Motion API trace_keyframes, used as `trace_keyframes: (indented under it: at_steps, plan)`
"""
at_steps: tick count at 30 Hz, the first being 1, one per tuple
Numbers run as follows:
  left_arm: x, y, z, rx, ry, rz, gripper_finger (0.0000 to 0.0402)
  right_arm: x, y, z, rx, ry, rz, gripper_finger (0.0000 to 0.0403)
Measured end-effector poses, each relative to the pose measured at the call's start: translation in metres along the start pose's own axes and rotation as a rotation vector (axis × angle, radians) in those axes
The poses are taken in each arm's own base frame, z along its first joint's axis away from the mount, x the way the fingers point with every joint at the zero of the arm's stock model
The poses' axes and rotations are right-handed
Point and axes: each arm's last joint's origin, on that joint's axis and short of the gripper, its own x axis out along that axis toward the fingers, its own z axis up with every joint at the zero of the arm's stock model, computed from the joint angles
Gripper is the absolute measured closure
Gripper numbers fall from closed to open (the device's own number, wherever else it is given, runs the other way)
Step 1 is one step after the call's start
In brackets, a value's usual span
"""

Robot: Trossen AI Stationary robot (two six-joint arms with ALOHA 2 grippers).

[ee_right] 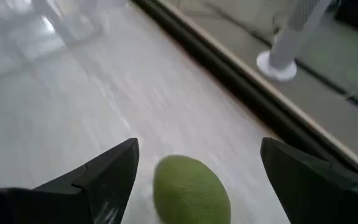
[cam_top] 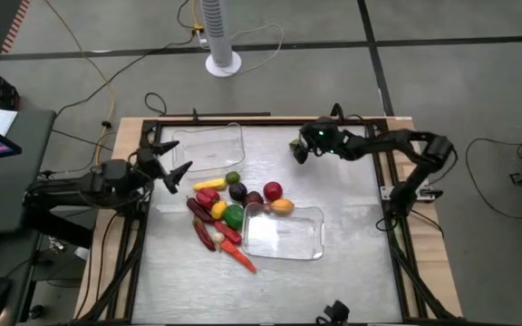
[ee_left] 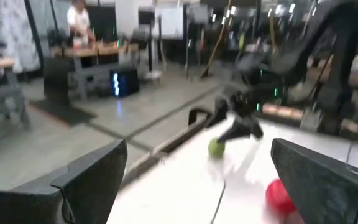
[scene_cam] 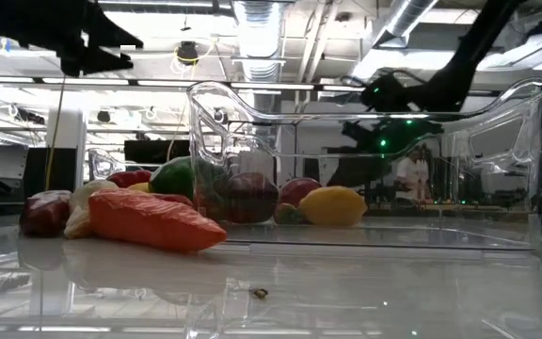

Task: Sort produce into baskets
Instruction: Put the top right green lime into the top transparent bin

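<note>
The produce (cam_top: 229, 206) lies in a loose heap at the table's middle: red, green, yellow and dark pieces and an orange carrot (scene_cam: 153, 221). One clear basket (cam_top: 214, 149) stands at the far left. The other basket (cam_top: 304, 243) stands toward the near edge, right beside the heap. A single green piece (ee_right: 191, 190) lies on the table apart from the heap, at the far right. My right gripper (ee_right: 197, 177) is open, slanting down over it, one finger on either side with a gap at each. My left gripper (cam_top: 175, 165) hangs open above the table's left edge, holding nothing.
A black frame rail (ee_right: 229, 68) runs along the table's far edge just behind the green piece. A white fan stand (cam_top: 223, 62) is on the floor beyond it. Bare tabletop (cam_top: 352, 208) lies to the right of the near basket.
</note>
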Motion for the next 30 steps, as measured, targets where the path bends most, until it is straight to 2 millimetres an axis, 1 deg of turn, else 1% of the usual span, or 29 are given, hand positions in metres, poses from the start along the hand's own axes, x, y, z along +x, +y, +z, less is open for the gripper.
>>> trace_keyframes:
  at_steps: [5,9,12,19,21,23,25,28,30]
  plan:
    - [0.011,-0.004,-0.005,0.013,0.061,0.002,0.0015,0.015,0.001,-0.007,-0.042,0.113,0.009,0.0042]
    - [0.017,-0.009,-0.008,0.011,0.088,-0.054,0.0015,0.015,0.002,-0.008,-0.043,0.120,0.012,0.0053]
    - [0.020,-0.012,-0.008,0.003,0.089,-0.086,0.0015,0.011,0.003,-0.007,-0.046,0.142,0.016,0.0081]
    - [0.022,-0.014,0.005,0.009,-0.031,-0.099,0.0015,0.011,0.005,-0.013,-0.028,0.206,0.023,0.0171]
    - [0.022,-0.015,0.007,-0.011,-0.050,-0.125,0.0015,0.009,0.009,-0.012,-0.024,0.205,0.025,0.0182]
    - [0.021,-0.016,0.009,-0.041,-0.070,-0.170,0.0015,0.006,0.015,-0.010,-0.010,0.206,0.039,0.0182]
    - [0.021,-0.018,0.011,-0.075,-0.080,-0.229,0.0015,0.000,0.026,-0.005,0.000,0.189,0.063,0.0181]
    - [0.022,-0.021,0.010,-0.089,-0.068,-0.296,0.0015,-0.016,0.049,0.012,-0.006,0.104,0.124,0.0169]
    - [0.025,-0.022,0.009,-0.085,-0.066,-0.302,0.0015,-0.026,0.069,0.025,-0.017,0.050,0.162,0.0167]
